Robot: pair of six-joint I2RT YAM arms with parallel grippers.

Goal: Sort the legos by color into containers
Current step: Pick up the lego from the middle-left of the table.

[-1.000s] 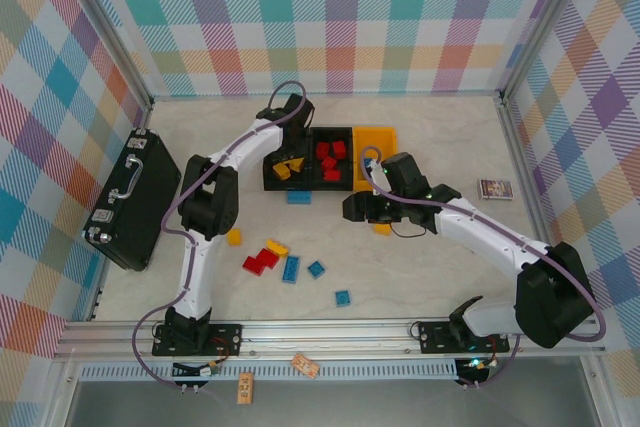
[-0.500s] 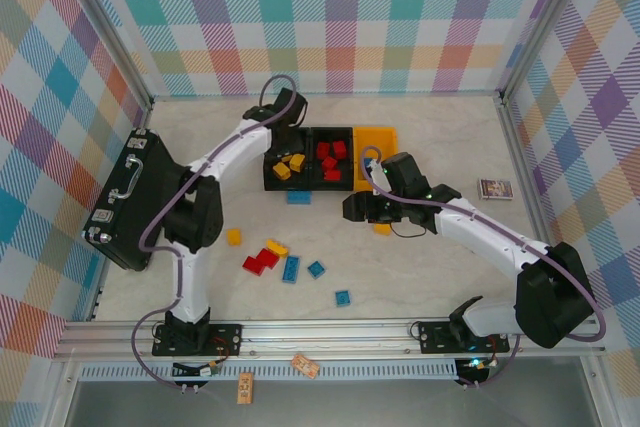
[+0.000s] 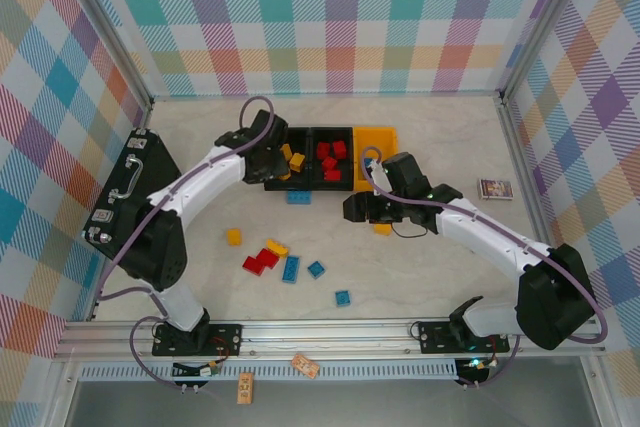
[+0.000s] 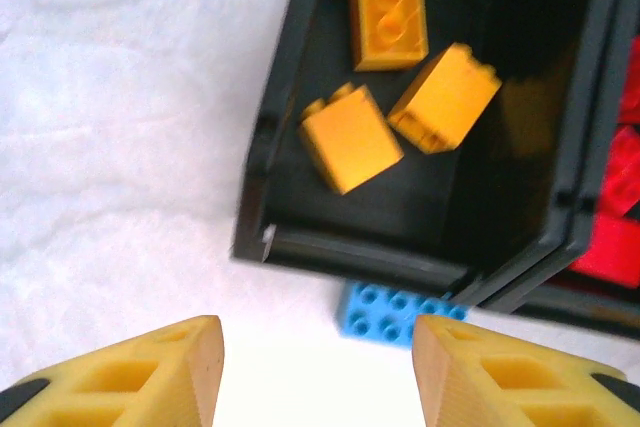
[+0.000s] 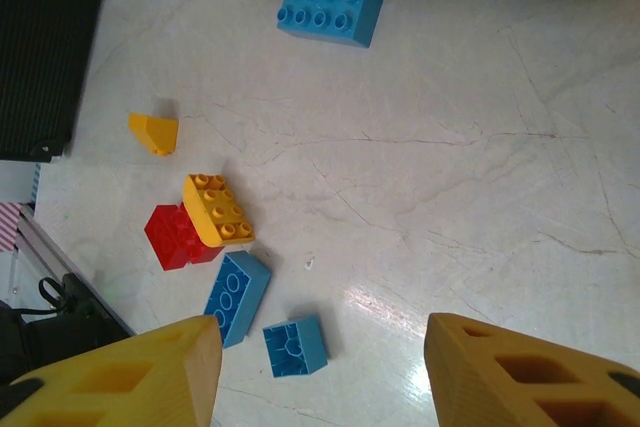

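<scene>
Three bins stand in a row. The left black bin (image 3: 272,183) (image 4: 420,237) holds three yellow legos (image 4: 350,137), the middle black bin (image 3: 348,133) holds red legos (image 3: 330,157), and the yellow-orange bin (image 3: 380,137) is on the right. My left gripper (image 3: 270,167) (image 4: 315,367) hangs open over the table at the left bin's front corner, with nothing held. A blue lego (image 3: 299,197) (image 4: 400,312) (image 5: 330,9) lies just before the bins. My right gripper (image 3: 352,209) (image 5: 320,367) is open and empty over bare table, behind and right of the loose legos: yellow on red (image 5: 218,209), blue (image 5: 238,295), small blue (image 5: 296,345).
A black briefcase (image 3: 130,197) lies at the left edge. A small picture card (image 3: 495,188) lies at the right. More loose legos lie nearer the front: yellow (image 3: 233,236), red (image 3: 260,260), blue (image 3: 343,297). A yellow piece (image 3: 382,228) lies under the right arm.
My left arm has drawn back from over the left bin's far side toward the left and front, its elbow swinging down and leftward. The right arm has not moved.
</scene>
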